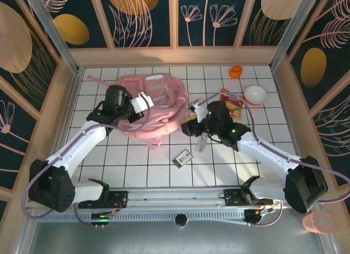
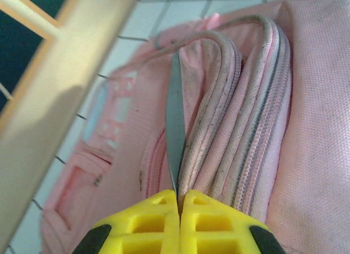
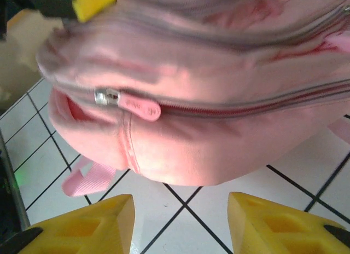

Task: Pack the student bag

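The student bag [image 1: 158, 103] is a large pink backpack lying on the white tiled table [image 1: 136, 161]. My left gripper [image 1: 147, 104] rests on its top left part. In the left wrist view the yellow fingers [image 2: 153, 221] are shut on a thin edge of the bag's fabric [image 2: 219, 117] beside the zip rims. My right gripper [image 1: 188, 123] sits at the bag's right edge. Its jaws [image 3: 180, 221] stand open over bare tiles, just short of the bag [image 3: 208, 128]. A metal zip slider [image 3: 106, 96] with a pink pull tab [image 3: 141, 107] faces them.
A small flat packet [image 1: 183, 157] lies on the tiles in front of the bag. A snack bag [image 1: 233, 104], a white bowl [image 1: 255, 94] and an orange item [image 1: 235, 71] sit at the back right. Wooden walls [image 1: 71, 106] enclose the table. A pink strap [image 3: 87, 177] trails out.
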